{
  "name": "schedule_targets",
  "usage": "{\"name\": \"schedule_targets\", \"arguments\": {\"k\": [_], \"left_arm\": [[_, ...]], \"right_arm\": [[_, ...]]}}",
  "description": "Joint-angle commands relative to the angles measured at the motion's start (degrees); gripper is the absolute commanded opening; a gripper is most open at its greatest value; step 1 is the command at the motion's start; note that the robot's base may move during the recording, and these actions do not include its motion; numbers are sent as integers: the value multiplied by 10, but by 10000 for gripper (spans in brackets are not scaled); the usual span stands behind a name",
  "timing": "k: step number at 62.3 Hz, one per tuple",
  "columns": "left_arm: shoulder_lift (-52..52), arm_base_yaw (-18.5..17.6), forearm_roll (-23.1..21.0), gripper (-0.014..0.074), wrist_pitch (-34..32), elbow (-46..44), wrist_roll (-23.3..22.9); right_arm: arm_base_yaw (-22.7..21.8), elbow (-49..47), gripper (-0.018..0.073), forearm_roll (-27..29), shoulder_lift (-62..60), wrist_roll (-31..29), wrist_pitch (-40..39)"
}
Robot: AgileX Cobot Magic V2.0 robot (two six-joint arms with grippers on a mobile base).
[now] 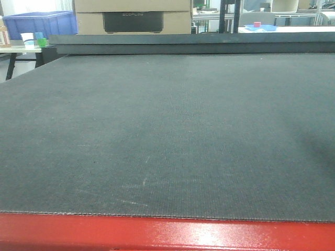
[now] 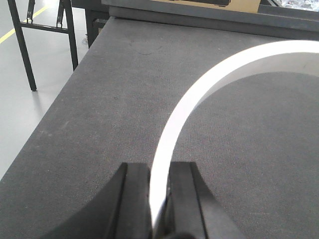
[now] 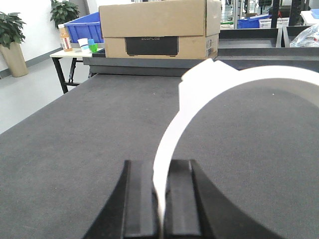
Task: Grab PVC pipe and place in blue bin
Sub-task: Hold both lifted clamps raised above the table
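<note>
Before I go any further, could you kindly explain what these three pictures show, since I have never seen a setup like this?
This is a two-armed robot on a mobile base, and each picture comes from one of its cameras. The front-facing view looks across a wide dark grey felt-like table with a red front edge; no arm or pipe appears in it.

The other two cameras sit on the wrists, looking along each gripper. In the left wrist view, the black left gripper is shut on a curved white PVC pipe piece, which arcs away over the table. In the right wrist view, the black right gripper likewise pinches a curved white plastic rim. I cannot tell whether both hold the same piece.

Beyond the table stand a brown cardboard box and a blue plastic bin.
</note>
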Motion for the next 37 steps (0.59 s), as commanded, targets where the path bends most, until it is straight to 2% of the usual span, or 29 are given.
{"name": "schedule_targets", "arguments": {"k": [1,37], "left_arm": [[-4,2,-2,-111,-12,0,-5],[-4,2,-2,-111,-12,0,-5]], "right_arm": [[-1,1,-153,-1,-3,0,-20],[-1,1,-153,-1,-3,0,-20]]}}
